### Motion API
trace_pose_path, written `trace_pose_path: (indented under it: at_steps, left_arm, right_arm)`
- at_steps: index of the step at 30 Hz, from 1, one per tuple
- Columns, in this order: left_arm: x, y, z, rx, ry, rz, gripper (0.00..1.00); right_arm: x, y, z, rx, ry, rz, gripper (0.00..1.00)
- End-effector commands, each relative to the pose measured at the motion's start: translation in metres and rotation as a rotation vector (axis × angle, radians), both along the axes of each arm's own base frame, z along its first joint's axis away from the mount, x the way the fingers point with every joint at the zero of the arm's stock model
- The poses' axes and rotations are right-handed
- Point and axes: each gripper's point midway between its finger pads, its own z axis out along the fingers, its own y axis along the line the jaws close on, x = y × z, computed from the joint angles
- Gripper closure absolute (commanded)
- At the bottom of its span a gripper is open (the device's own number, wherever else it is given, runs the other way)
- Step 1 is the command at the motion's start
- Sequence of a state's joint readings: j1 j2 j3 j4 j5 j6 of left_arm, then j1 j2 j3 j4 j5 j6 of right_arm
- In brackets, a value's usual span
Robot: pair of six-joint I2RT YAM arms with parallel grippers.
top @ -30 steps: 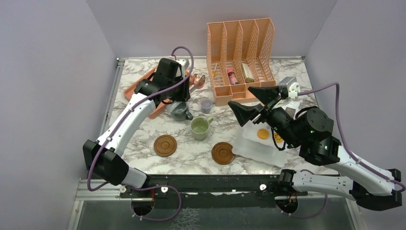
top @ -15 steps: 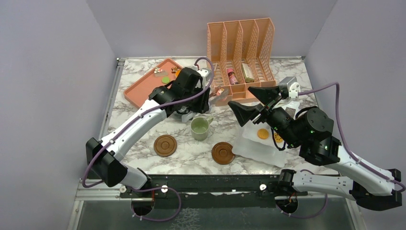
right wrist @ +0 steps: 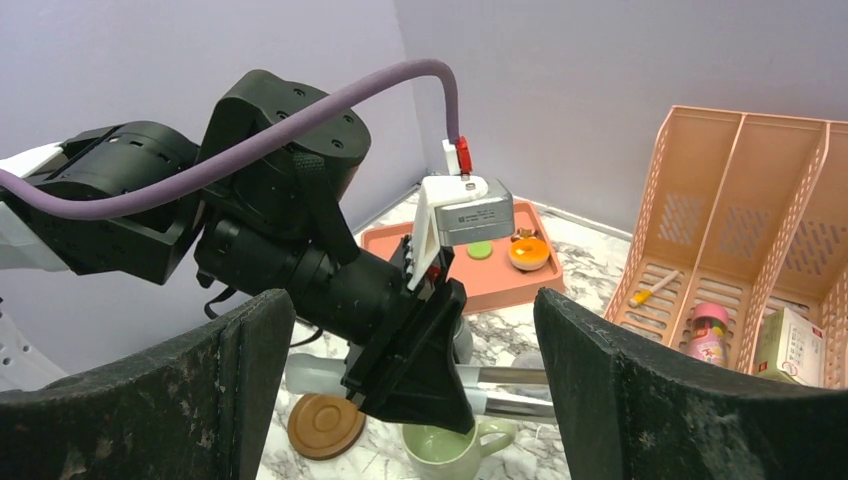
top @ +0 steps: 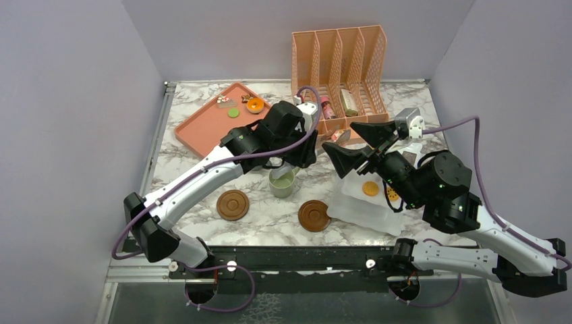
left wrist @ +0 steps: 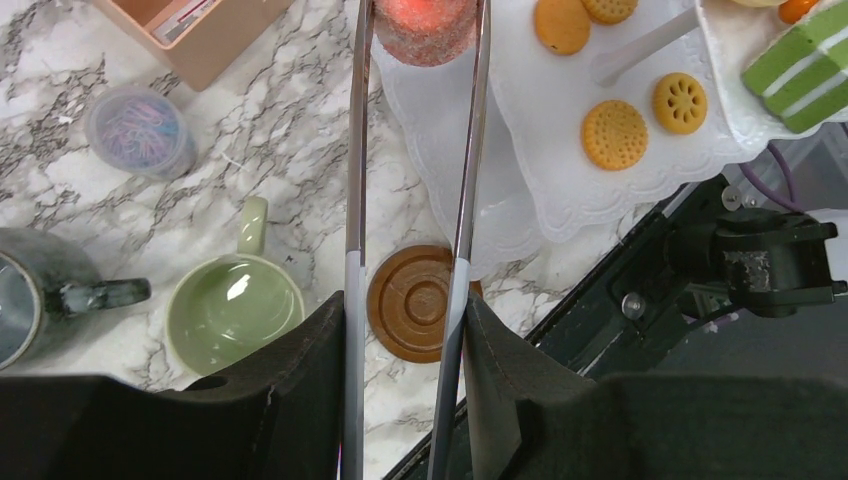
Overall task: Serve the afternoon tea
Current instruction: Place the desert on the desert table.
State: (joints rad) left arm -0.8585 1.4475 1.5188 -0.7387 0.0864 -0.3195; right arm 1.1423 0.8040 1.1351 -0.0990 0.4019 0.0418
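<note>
Pinching metal tongs point(left wrist: 357, 200), the left gripper point(left wrist: 405, 340) holds what looks like a pink donut point(left wrist: 425, 25) near the white tray point(left wrist: 540, 110). Slackening could drop it short. The right gripper point(top: 355, 144) gapes empty.

The left tool point(left wrist: 424, 8) pinches a red toy cake point(left wrist: 425, 32).

the marbled counter point(top: 270, 226) carries a salmon tray point(top: 206, 128) at its far left and an orange slotted file rack point(top: 337, 50) against the back wall. near the front edge lies a left coaster point(top: 233, 204), round and brown, and well apart from it a matching right coaster point(top: 313, 215) just beside a white tray point(top: 357, 206). a pale green mug point(top: 282, 182) stands behind and between the coasters, with a grey-blue mug point(left wrist: 30, 300) just beside it and a small lilac cup point(left wrist: 140, 130) near both.
</note>
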Motion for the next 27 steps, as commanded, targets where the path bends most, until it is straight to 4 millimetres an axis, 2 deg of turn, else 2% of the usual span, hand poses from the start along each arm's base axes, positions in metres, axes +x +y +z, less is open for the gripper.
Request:
trace_pose_path:
  at_steps: [1, 7, 12, 27]
  left_arm:
    - [0.001, -0.025, 0.016, -0.067, -0.028, -0.028, 0.64]
    - [-0.014, -0.053, 0.007, -0.069, -0.011, -0.090, 0.64]
    - [-0.027, -0.067, -0.005, -0.044, 0.004, -0.122, 0.64]
    - [-0.042, -0.076, -0.022, 0.001, 0.016, -0.139, 0.62]
  right_arm:
    - [-0.005, -0.003, 0.018, 0.038, -0.026, 0.020, 0.05]
    - [-0.004, -0.004, 0.017, 0.038, -0.023, 0.012, 0.05]
    - [-0.004, -0.004, 0.017, 0.039, -0.025, 0.013, 0.05]
    - [-0.002, 0.003, 0.014, 0.026, -0.020, 0.023, 0.05]
